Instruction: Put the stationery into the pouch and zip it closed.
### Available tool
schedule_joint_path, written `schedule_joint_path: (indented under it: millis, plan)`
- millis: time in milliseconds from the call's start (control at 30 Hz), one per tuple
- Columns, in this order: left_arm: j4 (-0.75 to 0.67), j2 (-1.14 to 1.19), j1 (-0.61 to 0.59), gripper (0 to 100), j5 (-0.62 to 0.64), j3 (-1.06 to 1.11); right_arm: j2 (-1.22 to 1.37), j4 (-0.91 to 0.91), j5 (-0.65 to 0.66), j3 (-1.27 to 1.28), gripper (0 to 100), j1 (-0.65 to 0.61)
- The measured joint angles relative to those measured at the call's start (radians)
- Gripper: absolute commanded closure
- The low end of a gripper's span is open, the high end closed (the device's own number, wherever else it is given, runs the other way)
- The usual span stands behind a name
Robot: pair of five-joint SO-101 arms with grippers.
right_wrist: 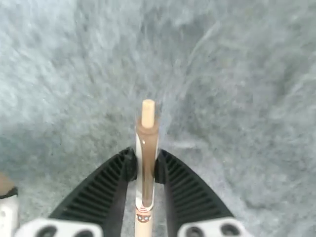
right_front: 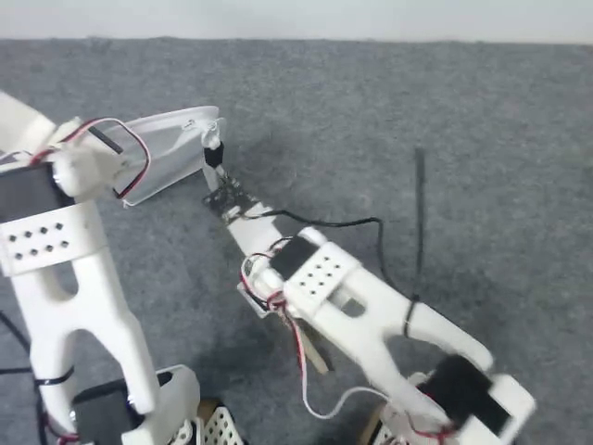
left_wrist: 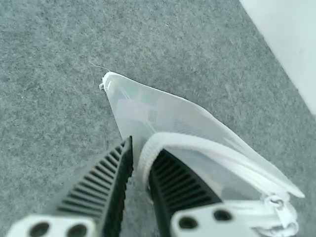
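One translucent white zip pouch (right_front: 171, 148) is toward the far left corner of the grey felt-covered desk (right_front: 482, 111). The left pincer (left_wrist: 142, 150) is pressed together on the white zip tape at its open mouth, with the zip pull (left_wrist: 276, 202) just beside it. From where I stand I can't tell whether the pouch rests on the desk or hangs off it. Its long axis runs from the left arm out toward the desk's middle and ends in a small tabbed corner (right_front: 213, 139).

The right pincer (right_wrist: 145, 155) is pinching a slim tan wooden pencil (right_wrist: 147, 123), which lies along the pincer with its pale tip poking out ahead. The right arm crosses the desk from the near right corner. Its fingers are still well short of the pouch, nearer my own side of the desk.

To my eye the coming move turns on that. The pencil's tip has to come round and line up with the opening the left pincer holds, or it would only push against the pouch's wall.

Well apart, toward the right edge, a thin black tie end sticks out from the right arm, its length running from far edge to near. It looks like part of the arm, not stationery. A loose black cable (right_front: 352, 222) trails from the right arm between the two and could snag.
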Motion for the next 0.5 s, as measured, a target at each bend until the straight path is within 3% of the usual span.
schedule_joint_path:
  millis: [267, 500]
  plan:
    - [0.000, 0.000, 0.000, 99, 0.000, 0.000, -0.250, 0.000, 0.000, 0.071, 99.4, 0.009]
    - [0.000, 0.000, 0.000, 99, 0.000, 0.000, -0.408, -0.002, -0.003, 0.078, 99.4, 0.103]
